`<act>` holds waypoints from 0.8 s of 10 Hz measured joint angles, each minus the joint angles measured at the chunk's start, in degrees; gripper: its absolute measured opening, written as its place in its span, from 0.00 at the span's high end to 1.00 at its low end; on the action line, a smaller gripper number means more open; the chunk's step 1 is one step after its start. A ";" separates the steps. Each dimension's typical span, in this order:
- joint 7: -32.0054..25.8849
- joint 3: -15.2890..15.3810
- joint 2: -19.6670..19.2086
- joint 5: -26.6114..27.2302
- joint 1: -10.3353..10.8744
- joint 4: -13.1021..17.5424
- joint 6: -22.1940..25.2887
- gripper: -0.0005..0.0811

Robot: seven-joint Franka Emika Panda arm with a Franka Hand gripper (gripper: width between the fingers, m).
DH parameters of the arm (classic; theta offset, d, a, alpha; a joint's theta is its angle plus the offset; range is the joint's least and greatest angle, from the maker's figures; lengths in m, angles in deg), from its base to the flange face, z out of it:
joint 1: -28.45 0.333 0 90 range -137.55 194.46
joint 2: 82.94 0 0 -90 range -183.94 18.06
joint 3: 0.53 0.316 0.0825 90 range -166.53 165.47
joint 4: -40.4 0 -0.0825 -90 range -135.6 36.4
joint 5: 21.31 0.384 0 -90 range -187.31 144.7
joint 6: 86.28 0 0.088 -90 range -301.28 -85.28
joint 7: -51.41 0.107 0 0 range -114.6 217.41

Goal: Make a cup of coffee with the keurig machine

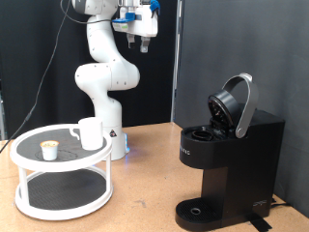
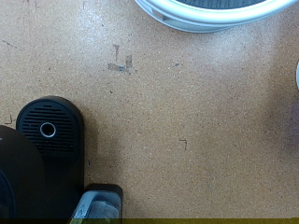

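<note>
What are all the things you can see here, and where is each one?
keurig machine: one, black, lid open, on the table at the exterior view's right.
cup: one, white, on the stand's top shelf.
coffee pod: one, white with a tan top, on the same shelf, to the exterior view's left of the cup.
round stand: one, white, two shelves, at the exterior view's left.
table: one, brown wood.
robot arm: one, white, behind the stand.
end effector: one, raised high, holding nothing.
</note>
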 joint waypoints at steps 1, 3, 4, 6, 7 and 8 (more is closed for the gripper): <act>0.00 -0.21 0.00 0.14 -0.12 0.00 -0.11 0.09; -0.02 -2.29 -0.44 0.11 -1.29 0.53 -0.10 0.09; -0.18 -3.71 -1.00 -0.19 -2.19 1.01 -0.01 0.09; -2.10 -6.57 -2.08 -1.42 -3.91 1.84 0.01 0.09; -3.80 -8.14 -2.70 -2.27 -4.51 2.40 0.00 0.09; -5.59 -9.66 -3.40 -3.27 -4.99 3.05 -0.04 0.09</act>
